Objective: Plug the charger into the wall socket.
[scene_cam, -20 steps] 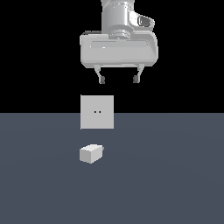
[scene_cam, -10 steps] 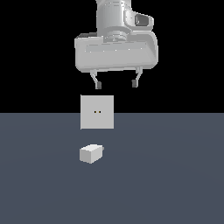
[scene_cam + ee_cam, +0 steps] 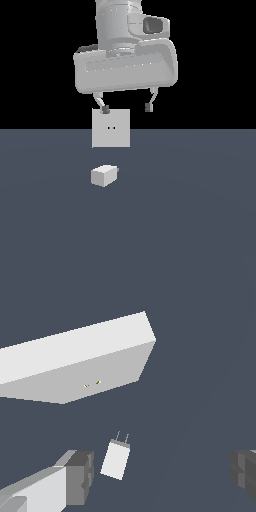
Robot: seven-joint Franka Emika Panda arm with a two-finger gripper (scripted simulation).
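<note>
The charger (image 3: 104, 175) is a small white block lying on the dark grey floor, just in front of the wall socket (image 3: 111, 128). In the wrist view the charger (image 3: 116, 457) shows two thin prongs pointing toward the wall socket (image 3: 80, 358), an upright light-grey plate with two tiny yellowish holes. My gripper (image 3: 126, 107) hangs open above both, its fingertips level with the plate's top edge. Nothing is between the fingers (image 3: 80, 477).
The dark grey floor (image 3: 200, 200) stretches around the two objects, with a black background behind it. Nothing else is in view.
The gripper has come lower and closer to the camera, tilting a little. The charger and wall socket have not moved.
</note>
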